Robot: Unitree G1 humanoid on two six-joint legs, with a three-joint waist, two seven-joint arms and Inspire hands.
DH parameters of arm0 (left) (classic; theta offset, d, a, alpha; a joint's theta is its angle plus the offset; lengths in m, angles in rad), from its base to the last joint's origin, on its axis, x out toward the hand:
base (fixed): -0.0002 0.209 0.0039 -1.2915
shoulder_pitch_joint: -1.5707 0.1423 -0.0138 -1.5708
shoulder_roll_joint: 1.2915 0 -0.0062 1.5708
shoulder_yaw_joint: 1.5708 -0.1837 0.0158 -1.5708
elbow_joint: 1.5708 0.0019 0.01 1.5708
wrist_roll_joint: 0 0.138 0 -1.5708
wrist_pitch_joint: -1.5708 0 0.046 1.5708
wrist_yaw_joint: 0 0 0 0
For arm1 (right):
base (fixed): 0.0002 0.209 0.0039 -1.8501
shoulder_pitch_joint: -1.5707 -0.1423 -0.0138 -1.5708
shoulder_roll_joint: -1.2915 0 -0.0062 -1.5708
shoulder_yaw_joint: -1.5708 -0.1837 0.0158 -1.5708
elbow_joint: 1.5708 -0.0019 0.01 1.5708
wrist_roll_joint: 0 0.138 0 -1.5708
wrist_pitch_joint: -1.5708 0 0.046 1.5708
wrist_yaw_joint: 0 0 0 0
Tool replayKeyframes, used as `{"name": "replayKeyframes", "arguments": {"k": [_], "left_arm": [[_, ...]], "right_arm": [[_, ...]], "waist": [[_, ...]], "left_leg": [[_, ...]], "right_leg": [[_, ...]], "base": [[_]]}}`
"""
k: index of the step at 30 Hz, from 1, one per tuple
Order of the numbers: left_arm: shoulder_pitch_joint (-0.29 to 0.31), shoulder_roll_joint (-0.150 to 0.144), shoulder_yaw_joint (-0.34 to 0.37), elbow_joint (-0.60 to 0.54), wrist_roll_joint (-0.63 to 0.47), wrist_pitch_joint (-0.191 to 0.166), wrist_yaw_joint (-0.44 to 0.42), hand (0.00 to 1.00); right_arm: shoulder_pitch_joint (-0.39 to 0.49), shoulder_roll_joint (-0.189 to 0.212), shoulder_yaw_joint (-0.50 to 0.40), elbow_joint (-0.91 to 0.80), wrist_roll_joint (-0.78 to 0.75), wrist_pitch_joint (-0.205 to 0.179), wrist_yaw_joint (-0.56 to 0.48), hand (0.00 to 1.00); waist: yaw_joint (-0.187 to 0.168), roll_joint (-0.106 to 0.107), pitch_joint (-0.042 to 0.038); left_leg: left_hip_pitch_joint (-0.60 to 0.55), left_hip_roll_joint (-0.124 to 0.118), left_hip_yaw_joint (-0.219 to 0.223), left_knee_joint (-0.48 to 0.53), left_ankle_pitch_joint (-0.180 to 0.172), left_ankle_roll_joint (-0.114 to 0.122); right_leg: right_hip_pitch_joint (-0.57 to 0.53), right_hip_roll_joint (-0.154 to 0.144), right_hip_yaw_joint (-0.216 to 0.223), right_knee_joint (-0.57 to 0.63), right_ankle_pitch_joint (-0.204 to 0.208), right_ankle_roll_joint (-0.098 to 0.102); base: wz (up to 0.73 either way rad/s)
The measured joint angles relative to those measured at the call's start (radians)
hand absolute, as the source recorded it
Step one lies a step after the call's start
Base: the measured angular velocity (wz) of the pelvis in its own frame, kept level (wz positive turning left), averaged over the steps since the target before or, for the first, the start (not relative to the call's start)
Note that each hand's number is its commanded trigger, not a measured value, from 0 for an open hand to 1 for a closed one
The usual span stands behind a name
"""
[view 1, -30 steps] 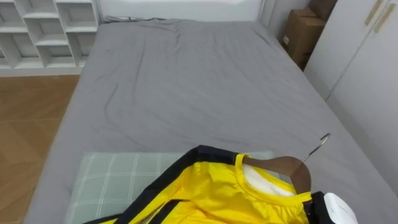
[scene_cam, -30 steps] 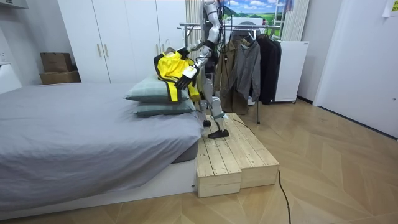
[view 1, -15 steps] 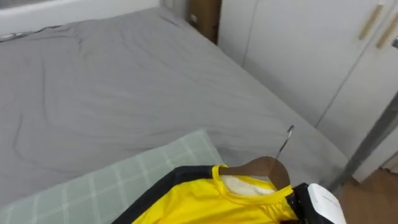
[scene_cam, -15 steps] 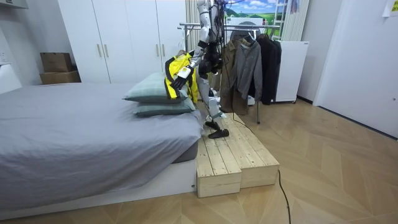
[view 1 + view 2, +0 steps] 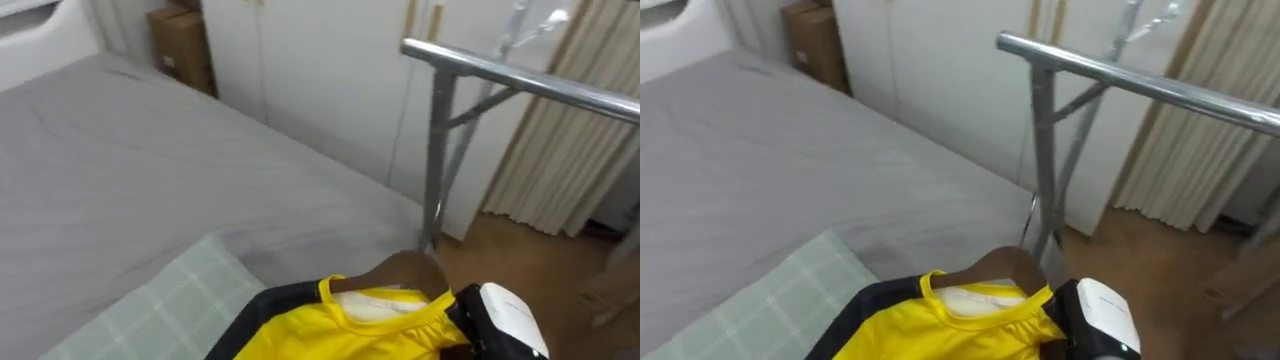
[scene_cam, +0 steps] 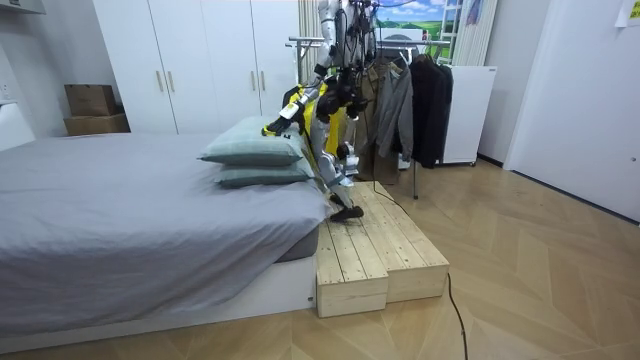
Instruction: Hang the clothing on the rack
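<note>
Between the grey bed (image 5: 150,160) and the clothes rack (image 5: 500,73), the robot carries a yellow shirt (image 5: 350,335) already on its wooden hanger (image 5: 405,271); hooking it over the rail remains. The right hand (image 5: 508,318) grips the hanger beside the collar.

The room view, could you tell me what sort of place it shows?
Most likely a bedroom: a bed with grey cover and stacked pillows, white wardrobes behind it, and a clothes rail hung with jackets.
</note>
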Motion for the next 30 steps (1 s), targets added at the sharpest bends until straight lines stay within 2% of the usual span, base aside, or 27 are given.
{"name": "replayKeyframes", "arguments": {"k": [2,3,4,5,6,7,8,9,10,13,15,17,24,30], "left_arm": [[0.006,-0.023,0.003,0.0,-0.001,-0.003,0.024,0.0],[0.006,-0.028,0.003,0.003,0.0,-0.003,0.027,0.0],[0.008,-0.034,0.002,0.021,-0.001,-0.003,0.03,0.0],[0.01,-0.035,0.001,0.029,-0.001,-0.003,0.03,0.0],[0.011,-0.033,0.001,0.034,0.0,-0.001,0.03,0.0],[0.003,-0.032,-0.001,0.034,0.0,0.0,0.033,0.0],[-0.001,-0.032,-0.004,0.034,0.0,0.0,0.037,0.0],[-0.003,-0.032,-0.02,0.037,0.0,0.001,0.044,0.0],[-0.003,-0.032,-0.033,0.046,0.0,0.001,0.046,0.0],[-0.003,-0.032,-0.056,0.05,0.0,0.001,0.046,0.0],[-0.003,-0.032,-0.055,0.06,0.0,0.0,0.044,0.0],[-0.003,-0.032,-0.053,0.079,-0.001,0.0,0.042,0.0],[0.004,-0.033,-0.016,0.11,-0.001,0.0,0.035,0.0],[0.008,-0.034,0.006,0.12,0.0,0.001,0.042,0.0]], "right_arm": [[0.0,-0.007,0.0,-0.005,-0.001,0.002,0.0,1.0],[0.0,-0.007,0.001,-0.005,-0.001,0.002,0.0,1.0],[-0.001,-0.01,-0.001,-0.005,-0.005,0.002,0.0,1.0],[-0.001,-0.011,-0.001,-0.005,-0.007,0.002,0.0,1.0],[0.0,-0.01,-0.002,-0.005,-0.009,0.004,-0.001,1.0],[0.0,-0.009,-0.001,-0.005,-0.01,0.004,-0.003,1.0],[0.0,-0.01,-0.005,-0.007,-0.01,0.004,-0.004,1.0],[0.001,-0.003,-0.006,-0.009,-0.01,0.004,-0.005,1.0],[0.002,0.003,-0.002,-0.011,-0.01,0.004,-0.005,1.0],[0.001,0.006,0.0,-0.043,-0.013,0.001,-0.007,1.0],[0.001,0.015,0.0,-0.058,-0.024,-0.001,-0.009,1.0],[0.002,0.023,0.0,-0.072,-0.03,-0.002,-0.008,1.0],[0.015,0.02,0.0,-0.106,-0.062,0.001,0.013,1.0],[0.027,0.01,-0.002,-0.176,-0.101,0.001,0.014,1.0]], "waist": [[0.016,0.012,-0.0102],[0.018,0.018,-0.0138],[0.023,0.031,-0.0209],[0.019,0.034,-0.0231],[-0.001,0.045,-0.0306],[-0.013,0.035,-0.0286],[-0.015,0.032,-0.0275],[-0.017,0.026,-0.0212],[-0.017,0.02,-0.0174],[-0.013,0.022,-0.0139],[-0.006,0.023,-0.013],[-0.009,0.023,-0.0121],[-0.007,0.022,-0.0106],[-0.014,0.018,-0.0099]], "left_leg": [[-0.041,-0.023,-0.136,-0.132,0.006,-0.004],[-0.048,-0.029,-0.167,-0.159,0.009,-0.003],[-0.053,-0.033,-0.202,-0.195,0.013,-0.01],[-0.057,-0.032,-0.21,-0.206,0.022,-0.017],[-0.059,-0.034,-0.221,-0.218,0.05,-0.017],[-0.058,-0.046,-0.219,-0.232,0.074,-0.013],[-0.056,-0.048,-0.214,-0.239,0.089,-0.011],[-0.056,-0.049,-0.209,-0.25,0.119,-0.005],[-0.056,-0.052,-0.203,-0.253,0.121,-0.001],[-0.06,-0.057,-0.197,-0.256,0.12,0.007],[-0.05,-0.055,-0.173,-0.267,0.119,0.011],[-0.041,-0.053,-0.156,-0.275,0.118,0.014],[-0.011,-0.046,-0.119,-0.324,0.121,0.014],[0.007,-0.041,-0.117,-0.345,0.124,0.009]], "right_leg": [[-0.011,0.042,0.121,0.001,0.023,0.003],[-0.013,0.05,0.145,0.001,0.027,0.006],[-0.015,0.058,0.168,0.002,0.032,0.01],[-0.016,0.061,0.17,0.003,0.033,0.013],[-0.022,0.072,0.19,0.01,0.033,0.02],[-0.025,0.074,0.205,0.013,0.037,0.033],[-0.028,0.075,0.211,0.014,0.039,0.039],[-0.032,0.077,0.219,0.012,0.041,0.046],[-0.034,0.076,0.23,0.002,0.045,0.052],[-0.032,0.075,0.254,-0.023,0.049,0.062],[-0.029,0.076,0.267,-0.03,0.055,0.071],[-0.03,0.076,0.273,-0.033,0.057,0.071],[-0.019,0.102,0.349,-0.051,0.061,0.07],[-0.017,0.102,0.335,-0.063,0.062,0.055]], "base": [[-1.95],[-1.59],[-1.1],[-0.98],[-0.51],[-0.4],[-0.27],[-0.24],[-0.2],[-0.09],[-0.25],[-0.3],[-0.2],[-0.05]]}}
